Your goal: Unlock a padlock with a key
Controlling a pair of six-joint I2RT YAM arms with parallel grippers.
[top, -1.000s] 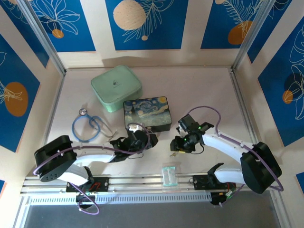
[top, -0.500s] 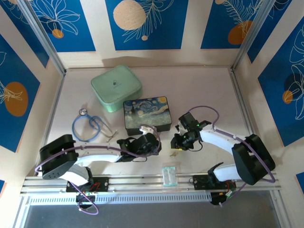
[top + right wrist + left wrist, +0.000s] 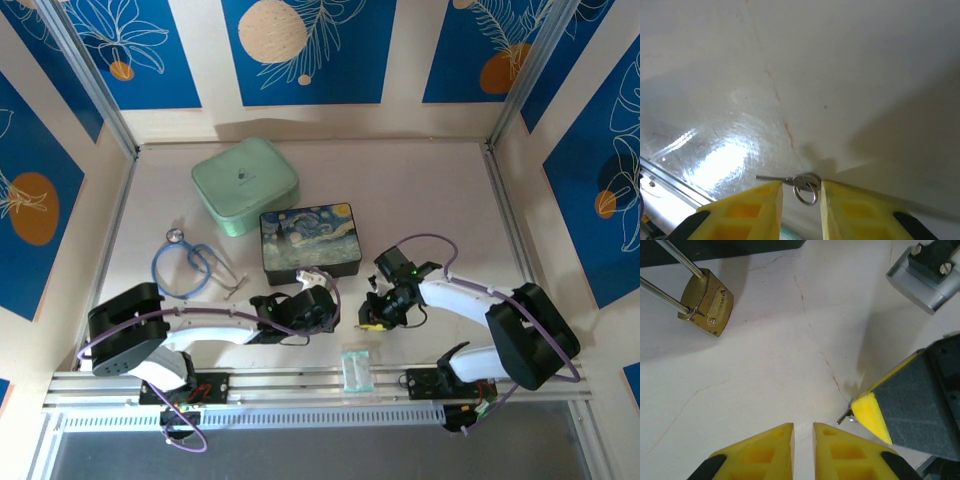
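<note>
Padlock [image 3: 705, 302]: on its side on the pale tabletop [image 3: 790, 350], beside the painted box [image 3: 308, 240], well apart from both grippers.
Key [image 3: 801, 182]: pinched at its head, low over the table.
Right gripper [image 3: 801, 192]: clamped on the key.
Left gripper [image 3: 802, 440]: nearly closed, empty.

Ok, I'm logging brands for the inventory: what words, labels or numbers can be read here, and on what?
padlock: stamped lettering on its brass side, too blurred to read.
mint case: small dark logo on the lid, too small to read.
painted box: picture only, no words visible.
No text in these views can be read.
</note>
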